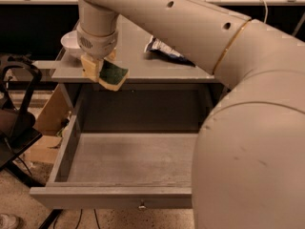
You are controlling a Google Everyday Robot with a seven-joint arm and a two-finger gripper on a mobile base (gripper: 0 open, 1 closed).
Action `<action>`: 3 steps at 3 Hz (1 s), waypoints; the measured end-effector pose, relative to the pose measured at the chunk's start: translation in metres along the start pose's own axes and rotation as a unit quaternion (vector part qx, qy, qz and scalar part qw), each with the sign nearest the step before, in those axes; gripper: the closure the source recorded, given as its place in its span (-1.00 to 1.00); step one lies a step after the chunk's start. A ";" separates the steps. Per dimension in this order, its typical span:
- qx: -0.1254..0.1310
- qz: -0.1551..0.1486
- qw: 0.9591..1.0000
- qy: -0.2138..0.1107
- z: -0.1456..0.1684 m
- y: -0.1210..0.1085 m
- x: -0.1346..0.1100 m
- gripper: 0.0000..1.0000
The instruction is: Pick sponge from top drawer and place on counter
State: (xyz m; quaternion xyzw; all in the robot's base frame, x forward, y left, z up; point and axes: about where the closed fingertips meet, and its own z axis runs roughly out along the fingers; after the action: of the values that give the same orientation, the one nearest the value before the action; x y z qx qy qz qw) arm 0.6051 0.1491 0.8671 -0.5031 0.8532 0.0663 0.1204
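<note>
The sponge (pixel 112 74), dark green on top over yellow foam, is held in my gripper (pixel 101 69) at the front left edge of the grey counter (pixel 143 63), above the drawer's back left corner. The gripper is shut on the sponge, with a pale finger (pixel 90 67) at its left side. The top drawer (pixel 128 156) is pulled out below, with nothing in its tray and a small round knob (pixel 141 206) on its front panel. My arm crosses the top and right of the camera view and hides much of the counter.
A white bowl (pixel 71 43) sits on the counter's left side behind the gripper. A blue-and-white foil snack bag (pixel 164 50) lies mid-counter. A black chair (pixel 16 113) and a cardboard box (pixel 47 128) stand left of the drawer.
</note>
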 end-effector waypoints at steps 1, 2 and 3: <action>0.001 0.003 1.000 -0.017 -0.014 -0.008 -0.010 1.00; 0.001 0.003 1.000 -0.017 -0.014 -0.008 -0.010 1.00; 0.015 0.015 0.999 -0.035 -0.021 -0.033 -0.021 1.00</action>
State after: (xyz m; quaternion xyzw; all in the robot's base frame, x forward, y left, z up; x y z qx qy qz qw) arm 0.6403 0.1457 0.8935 -0.4859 0.8568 0.0724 0.1567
